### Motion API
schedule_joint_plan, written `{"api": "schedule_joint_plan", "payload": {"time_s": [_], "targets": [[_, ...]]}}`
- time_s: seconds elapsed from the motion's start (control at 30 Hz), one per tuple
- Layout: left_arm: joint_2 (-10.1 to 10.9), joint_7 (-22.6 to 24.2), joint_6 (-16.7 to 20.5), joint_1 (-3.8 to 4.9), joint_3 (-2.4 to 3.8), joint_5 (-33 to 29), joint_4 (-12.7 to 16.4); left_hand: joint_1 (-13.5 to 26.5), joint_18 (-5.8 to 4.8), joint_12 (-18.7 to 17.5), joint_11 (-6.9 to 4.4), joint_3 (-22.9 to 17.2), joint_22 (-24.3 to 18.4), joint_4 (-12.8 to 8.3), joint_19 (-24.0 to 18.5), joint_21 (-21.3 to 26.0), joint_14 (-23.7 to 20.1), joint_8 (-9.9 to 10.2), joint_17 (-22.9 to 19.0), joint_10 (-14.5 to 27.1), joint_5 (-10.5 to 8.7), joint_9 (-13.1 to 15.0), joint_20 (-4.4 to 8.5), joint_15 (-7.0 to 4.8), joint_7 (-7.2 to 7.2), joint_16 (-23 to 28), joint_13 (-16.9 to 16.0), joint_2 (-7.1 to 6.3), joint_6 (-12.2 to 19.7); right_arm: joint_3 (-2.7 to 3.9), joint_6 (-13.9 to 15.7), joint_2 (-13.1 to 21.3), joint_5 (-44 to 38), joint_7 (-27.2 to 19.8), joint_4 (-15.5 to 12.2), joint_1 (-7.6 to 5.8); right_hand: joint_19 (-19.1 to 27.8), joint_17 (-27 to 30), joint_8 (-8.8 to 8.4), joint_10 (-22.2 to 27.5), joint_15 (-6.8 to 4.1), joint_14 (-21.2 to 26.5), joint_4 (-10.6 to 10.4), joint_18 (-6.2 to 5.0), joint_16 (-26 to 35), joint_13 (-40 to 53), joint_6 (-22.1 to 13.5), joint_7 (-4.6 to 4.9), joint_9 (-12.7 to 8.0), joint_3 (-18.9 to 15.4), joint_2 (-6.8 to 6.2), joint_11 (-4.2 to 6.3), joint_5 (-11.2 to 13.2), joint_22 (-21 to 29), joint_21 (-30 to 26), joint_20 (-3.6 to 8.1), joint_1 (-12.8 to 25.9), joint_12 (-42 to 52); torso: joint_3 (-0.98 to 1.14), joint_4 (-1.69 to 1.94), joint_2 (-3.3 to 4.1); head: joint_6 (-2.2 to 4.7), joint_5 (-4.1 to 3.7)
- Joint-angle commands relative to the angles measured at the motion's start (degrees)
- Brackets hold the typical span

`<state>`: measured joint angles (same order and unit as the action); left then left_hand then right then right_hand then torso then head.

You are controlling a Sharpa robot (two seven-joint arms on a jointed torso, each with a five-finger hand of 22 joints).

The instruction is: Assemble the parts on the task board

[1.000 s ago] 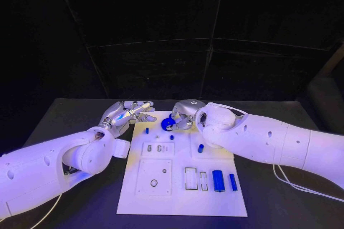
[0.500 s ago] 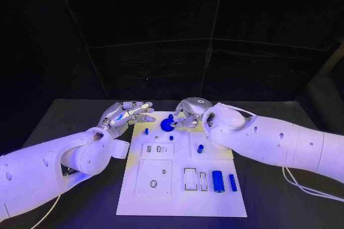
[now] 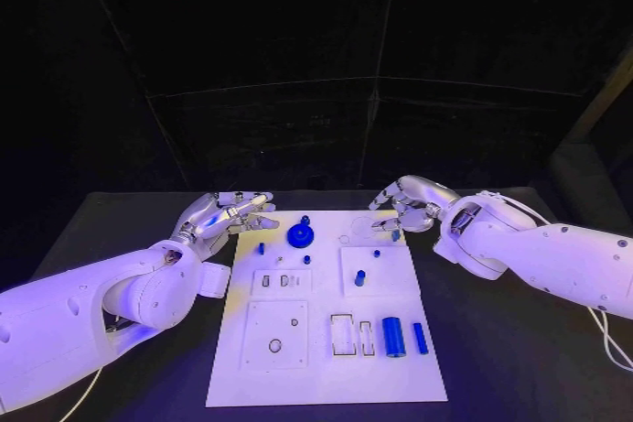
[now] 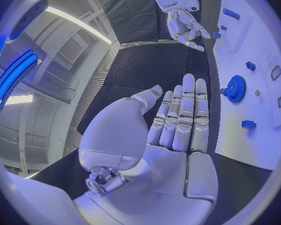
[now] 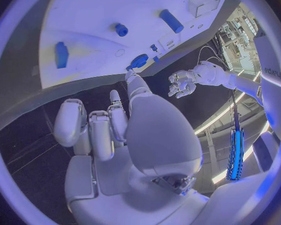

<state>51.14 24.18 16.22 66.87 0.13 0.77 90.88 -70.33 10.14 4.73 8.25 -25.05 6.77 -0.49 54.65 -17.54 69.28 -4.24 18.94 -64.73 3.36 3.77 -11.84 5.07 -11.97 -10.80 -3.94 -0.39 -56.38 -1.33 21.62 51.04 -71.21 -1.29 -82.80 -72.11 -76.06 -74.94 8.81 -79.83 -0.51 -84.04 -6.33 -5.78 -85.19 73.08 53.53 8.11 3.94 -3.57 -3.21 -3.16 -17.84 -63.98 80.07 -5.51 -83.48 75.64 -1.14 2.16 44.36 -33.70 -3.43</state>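
task board (image 3: 323, 367): blue gear (image 3: 299, 234) seated far-left | both robot hands, left (image 3: 227, 213) and right (image 3: 406, 205), empty | next: likely grasp another loose part

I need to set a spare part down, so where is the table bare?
Bare black table lies right of the white task board, below the right arm. The strip left of the board is taken by the left arm. The board's far end is crowded: the blue gear sits between the left hand and the right hand.
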Motion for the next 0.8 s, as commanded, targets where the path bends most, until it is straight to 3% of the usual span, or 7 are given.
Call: {"api": "schedule_joint_plan", "payload": {"time_s": [0.03, 0.1, 0.33, 0.4, 0.5, 0.73, 0.8], "targets": [[-0.2, 0.6, -1.3, 0.1, 0.04, 1.0, -0.2, 0.7, 0.41, 0.8, -0.48, -1.2, -0.1, 0.0, 0.5, 0.2, 0.5, -0.4, 0.3, -2.1, 0.08, 0.1, 0.34, -0.35, 0.34, 0.4, -0.3, -0.37, -0.8, 0.01, -1.1, 1.4, 8.4, -7.8, 0.9, -0.09, 0.3, -3.9, -0.35, 0.4, -0.49, -3.6, 0.6, 0.53, 0.3, -0.4, -0.2, 0.12, -0.2, -0.3, -0.33, -0.04, 0.1, 0.1, -0.4, 0.12, -0.7, -0.4, 0.32, -0.69, -0.11, -0.07, -0.64], [-0.3, 0.6, -1.4, 0.1, 0.04, 1.3, -0.4, 0.8, 0.41, 0.8, -0.51, -1.3, -0.1, 0.0, 0.5, 0.2, 0.6, -0.4, 0.3, -2.3, 0.07, 0.1, 0.36, -0.37, 0.37, 0.5, -0.3, -0.44, -0.8, 0.0, -1.6, 2.0, 8.8, -8.3, 1.6, -0.07, 0.3, -4.0, -0.66, 0.4, -0.44, -3.6, 0.9, 0.54, 0.3, -0.5, -0.5, 0.23, -0.2, -0.6, -0.44, -0.12, -0.4, 0.1, -0.5, 0.1, -0.8, -0.4, 0.48, -0.78, -0.09, -0.03, -0.84], [-0.6, 0.8, -1.5, 0.1, 0.04, 1.7, -1.0, 1.0, 0.38, 0.4, -0.42, -1.7, -0.1, -0.1, 0.5, 0.2, 0.6, -0.3, 0.4, -2.0, 0.05, 0.0, 0.39, -0.34, 0.34, 0.6, -0.2, -0.82, -0.8, -0.02, -2.7, 2.6, 8.3, -9.0, 4.1, 0.66, 0.5, -3.9, -1.27, 0.6, -0.3, -3.6, 1.4, 0.48, 0.4, -0.7, -1.2, 0.5, -0.2, -0.9, -0.55, -0.33, -0.7, 0.5, -0.7, 0.02, -1.1, -0.7, 0.48, -0.69, -0.09, -0.27, -1.48], [-0.6, 0.8, -1.4, 0.1, 0.04, 1.7, -1.1, 1.1, 0.37, 0.2, -0.36, -1.9, -0.1, -0.2, 0.5, 0.2, 0.5, -0.3, 0.4, -1.9, 0.05, 0.0, 0.38, -0.31, 0.27, 0.7, -0.1, -0.92, -0.8, -0.02, -2.9, 2.5, 7.9, -8.9, 4.8, 0.95, 0.6, -3.9, -1.52, 0.6, -0.23, -3.6, 1.6, 0.46, 0.5, -0.8, -1.5, 0.64, -0.3, -1.1, -0.53, -0.44, -0.7, 0.7, -0.7, -0.04, -1.2, -0.8, 0.28, -0.62, -0.05, -0.36, -1.49], [-0.7, 0.9, -1.4, 0.1, 0.03, 1.8, -1.3, 1.2, 0.35, 0.0, -0.27, -2.0, -0.2, -0.2, 0.5, 0.2, 0.5, -0.2, 0.4, -1.7, 0.05, 0.0, 0.37, -0.27, 0.17, 0.8, -0.1, -1.03, -0.7, -0.02, -3.2, 2.1, 6.6, -8.7, 5.9, 1.41, 0.7, -3.7, -1.92, 0.8, -0.07, -3.6, 1.9, 0.43, 0.5, -1.0, -2.1, 0.85, -0.3, -1.3, -0.52, -0.62, -0.6, 0.9, -0.9, -0.16, -1.3, -1.1, 0.19, -0.58, -0.07, -0.56, -1.51], [-1.0, 0.9, -1.4, 0.09, 0.03, 1.8, -1.7, 1.2, 0.34, 0.0, -0.23, -2.1, -0.2, -0.2, 0.5, 0.2, 0.5, -0.2, 0.4, -1.7, 0.05, 0.0, 0.36, -0.24, 0.11, 0.8, 0.0, -1.09, -0.7, -0.02, -4.3, 0.9, 5.7, -8.3, 7.6, 2.48, 0.8, -3.8, -2.22, 0.9, 0.04, -3.6, 2.1, 0.39, 0.5, -1.1, -2.6, 1.0, -0.2, -1.6, -0.51, -0.76, -0.4, 1.1, -1.0, -0.26, -1.3, -1.2, 0.23, -0.4, -0.05, -0.96, -1.49], [-1.1, 0.9, -1.5, 0.09, 0.03, 1.8, -1.9, 1.2, 0.34, 0.0, -0.23, -2.1, -0.2, -0.2, 0.5, 0.2, 0.5, -0.2, 0.4, -1.7, 0.05, 0.0, 0.36, -0.24, 0.11, 0.8, 0.0, -1.09, -0.7, -0.02, -4.6, 0.7, 5.6, -8.3, 7.9, 2.86, 0.8, -3.9, -2.25, 0.8, 0.06, -3.6, 2.1, 0.39, 0.5, -1.1, -2.7, 1.01, -0.2, -1.6, -0.47, -0.77, -0.4, 1.1, -1.0, -0.27, -1.3, -1.1, 0.12, -0.42, -0.1, -1.07, -1.43]]}}
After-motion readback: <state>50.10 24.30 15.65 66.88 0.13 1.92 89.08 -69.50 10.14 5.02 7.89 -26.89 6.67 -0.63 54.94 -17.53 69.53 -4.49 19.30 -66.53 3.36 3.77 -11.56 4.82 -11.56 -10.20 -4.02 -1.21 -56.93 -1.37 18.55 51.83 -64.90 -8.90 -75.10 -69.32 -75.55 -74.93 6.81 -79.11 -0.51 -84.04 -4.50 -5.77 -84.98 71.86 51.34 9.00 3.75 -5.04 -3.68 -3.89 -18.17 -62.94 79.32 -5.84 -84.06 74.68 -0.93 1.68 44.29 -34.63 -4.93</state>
